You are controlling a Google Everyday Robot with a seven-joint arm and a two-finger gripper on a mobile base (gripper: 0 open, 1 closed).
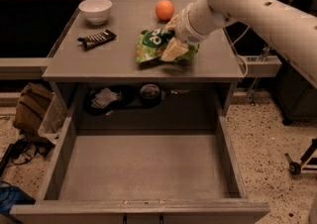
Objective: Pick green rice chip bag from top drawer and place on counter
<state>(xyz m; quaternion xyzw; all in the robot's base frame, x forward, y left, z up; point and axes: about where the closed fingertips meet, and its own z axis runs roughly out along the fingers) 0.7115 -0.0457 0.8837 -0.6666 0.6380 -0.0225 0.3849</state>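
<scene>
Green rice chip bag laid on worktop, upper centre: drop target reached. Gripper on it, grip cannot be told.

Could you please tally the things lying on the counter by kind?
bowl: 1
candy bar: 1
orange: 1
chip bag: 1
Total: 4 on the counter. The gripper is over the counter, at the chip bag.
</scene>
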